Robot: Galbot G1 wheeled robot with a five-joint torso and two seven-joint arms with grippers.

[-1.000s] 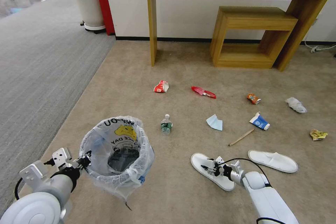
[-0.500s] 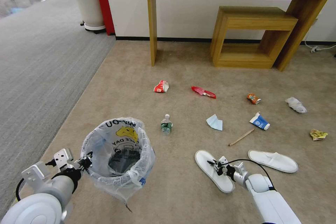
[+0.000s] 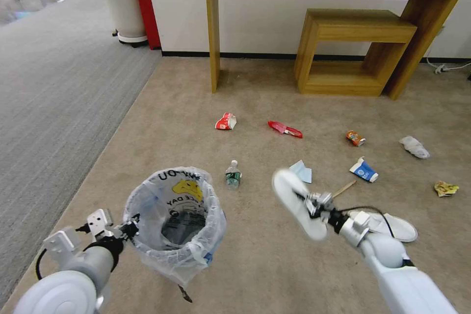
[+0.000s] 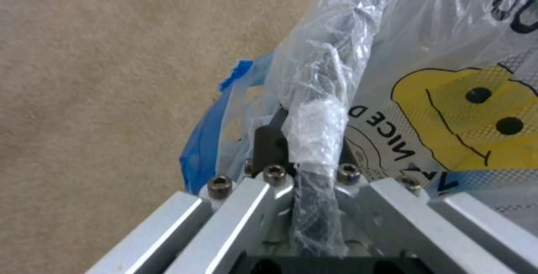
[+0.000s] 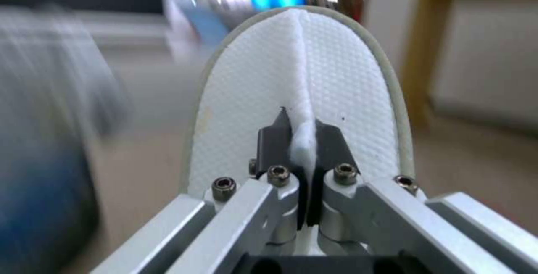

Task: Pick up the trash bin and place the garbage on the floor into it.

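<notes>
Above the floor (image 3: 265, 265) now, right tool (image 3: 314, 204) pinching lifted slipper (image 3: 294, 201), left tool (image 3: 128, 228) gripping trash bin (image 3: 174, 223) rim.

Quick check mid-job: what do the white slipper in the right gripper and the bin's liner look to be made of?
The white slipper held by the right gripper looks like thin embossed non-woven or waffle-textured fabric, matte: a dimpled grid pattern, with a pinched soft ridge between the fingers. The translucent liner of the trash bin, clamped by the left gripper, looks like thin glossy plastic film: crinkles, shine, printed smiley.
</notes>
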